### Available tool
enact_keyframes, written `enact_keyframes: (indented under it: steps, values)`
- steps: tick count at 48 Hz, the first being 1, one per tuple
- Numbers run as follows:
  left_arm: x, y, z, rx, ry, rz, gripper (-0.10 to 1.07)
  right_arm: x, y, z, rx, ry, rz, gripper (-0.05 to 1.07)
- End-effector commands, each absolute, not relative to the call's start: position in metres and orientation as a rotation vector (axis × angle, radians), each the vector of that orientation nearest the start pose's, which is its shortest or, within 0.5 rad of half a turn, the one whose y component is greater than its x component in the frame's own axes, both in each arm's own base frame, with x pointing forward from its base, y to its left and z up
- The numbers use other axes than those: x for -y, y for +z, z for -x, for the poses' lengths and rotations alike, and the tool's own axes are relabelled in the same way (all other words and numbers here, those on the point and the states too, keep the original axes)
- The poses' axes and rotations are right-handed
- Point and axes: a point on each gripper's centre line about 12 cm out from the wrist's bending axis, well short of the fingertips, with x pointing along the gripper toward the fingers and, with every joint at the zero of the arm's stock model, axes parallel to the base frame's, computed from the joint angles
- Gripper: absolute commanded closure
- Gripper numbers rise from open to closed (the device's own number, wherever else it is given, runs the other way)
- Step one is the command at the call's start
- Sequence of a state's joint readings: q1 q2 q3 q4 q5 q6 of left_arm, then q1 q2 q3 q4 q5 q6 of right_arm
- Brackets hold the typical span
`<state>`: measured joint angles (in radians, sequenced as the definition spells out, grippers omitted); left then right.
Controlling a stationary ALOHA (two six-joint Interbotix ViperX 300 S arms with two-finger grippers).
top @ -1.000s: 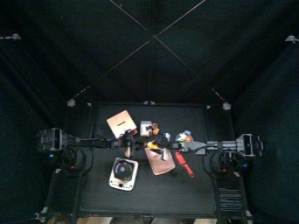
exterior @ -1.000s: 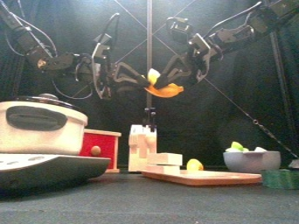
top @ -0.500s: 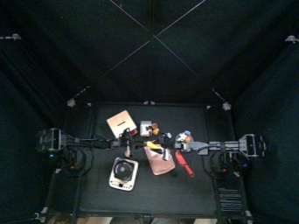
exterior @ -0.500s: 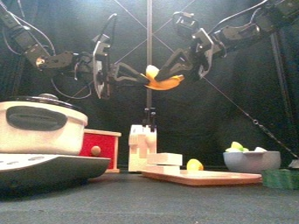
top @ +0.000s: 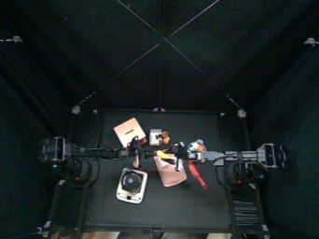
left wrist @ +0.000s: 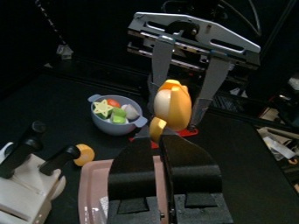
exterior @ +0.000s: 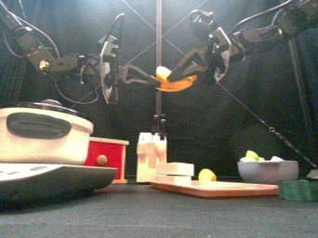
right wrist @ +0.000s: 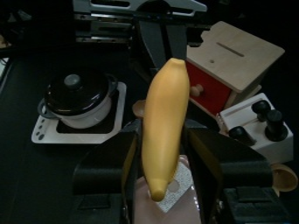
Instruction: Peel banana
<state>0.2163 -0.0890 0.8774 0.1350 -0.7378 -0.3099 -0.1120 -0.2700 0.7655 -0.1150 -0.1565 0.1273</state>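
Both jaws on banana (exterior: 172, 82) midair

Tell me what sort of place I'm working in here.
Likely a mock kitchen set up in a robot test pen: a lidded pot on a hot plate, a pink cutting board and a bowl of fruit sit on a small black table enclosed by black curtains.

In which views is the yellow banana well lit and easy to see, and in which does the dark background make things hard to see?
Right wrist view: the long yellow banana is bright and sharp, between the right pincer prongs. Left wrist view: also bright, its near end hidden behind the left pincer. Front view: it glows against black curtains, the arms only dim shapes. Top view: the small black table merges with the curtains; the banana shows only as a small yellow shape.
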Motion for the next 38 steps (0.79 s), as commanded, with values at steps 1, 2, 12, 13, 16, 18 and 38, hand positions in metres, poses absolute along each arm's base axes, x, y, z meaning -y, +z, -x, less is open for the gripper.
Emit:
enact_keyframes:
  steps: [1, 2, 12, 13, 16, 18, 38]
  values:
    - [-0.074, 0.212, -0.35, -0.041, 0.156, 0.22, 0.87, 0.035, 0.269, -0.342, -0.273, -0.088, -0.027, 0.35]
    - [-0.074, 0.212, -0.35, -0.041, 0.156, 0.22, 0.87, 0.034, 0.269, -0.341, -0.269, -0.088, -0.027, 0.35]
    - [-0.076, 0.212, -0.35, -0.042, 0.162, 0.22, 0.87, 0.034, 0.271, -0.336, -0.239, -0.089, -0.042, 0.35]
    - [-0.076, 0.212, -0.35, -0.042, 0.162, 0.22, 0.87, 0.034, 0.271, -0.336, -0.239, -0.09, -0.043, 0.35]
    - [-0.076, 0.212, -0.35, -0.04, 0.162, 0.22, 0.87, 0.034, 0.271, -0.336, -0.237, -0.09, -0.043, 0.35]
    - [-0.076, 0.212, -0.35, -0.042, 0.162, 0.22, 0.87, 0.034, 0.27, -0.337, -0.236, -0.091, -0.044, 0.35]
    - [-0.075, 0.221, -0.357, -0.011, 0.15, 0.22, 0.87, 0.049, 0.263, -0.367, -0.24, -0.122, -0.065, 0.33]
